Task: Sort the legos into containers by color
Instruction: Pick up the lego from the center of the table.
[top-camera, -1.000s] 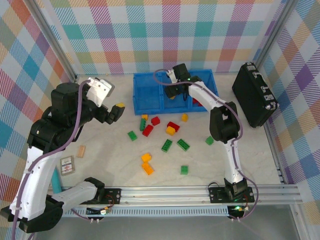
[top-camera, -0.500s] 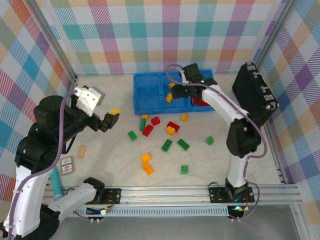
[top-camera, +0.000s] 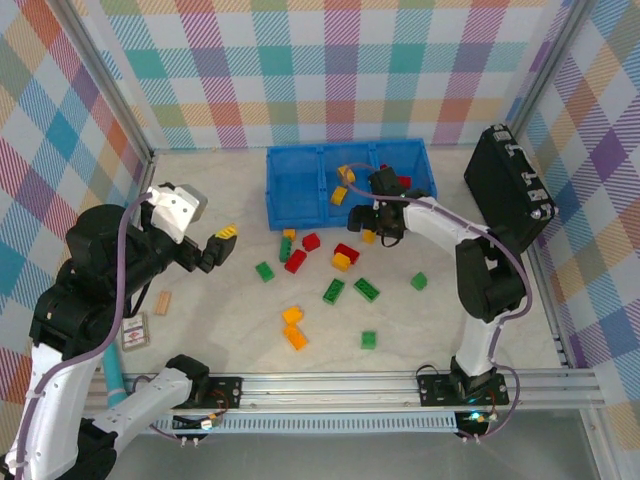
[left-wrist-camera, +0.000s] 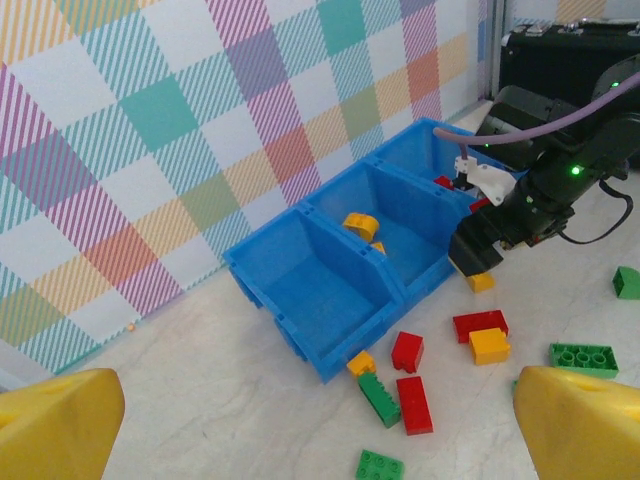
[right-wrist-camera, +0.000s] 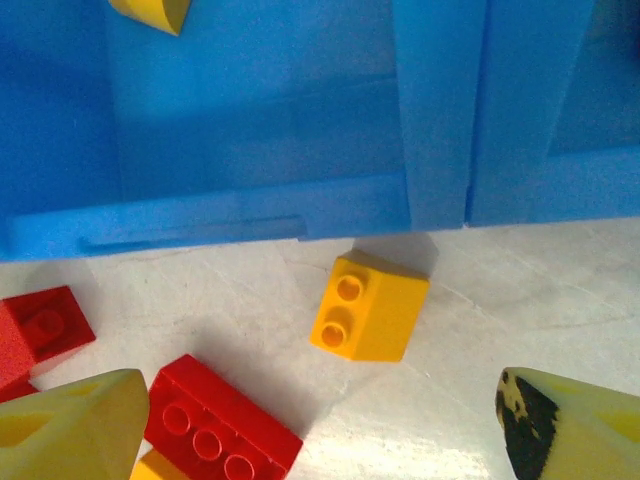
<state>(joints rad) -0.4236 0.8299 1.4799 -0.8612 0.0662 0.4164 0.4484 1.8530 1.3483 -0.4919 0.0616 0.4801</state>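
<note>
Legos, from above, lie scattered on the counter at 6 o'clock from the blue tray. Left wrist: my left pincer gapes wide, empty. Right wrist: my right pincer spreads wide, empty; a yellow brick at 12 o'clock, beside the tray.

Pastel plaid walls — pale marbled tabletop

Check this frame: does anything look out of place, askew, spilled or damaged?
Nothing looks spilled or damaged. Two non-bricks lie left of the scattered pieces: a small tan wooden block and a small printed card. The left compartment of the bright blue plastic tray is empty, though green studded plastic bricks lie loose in front of it.
</note>
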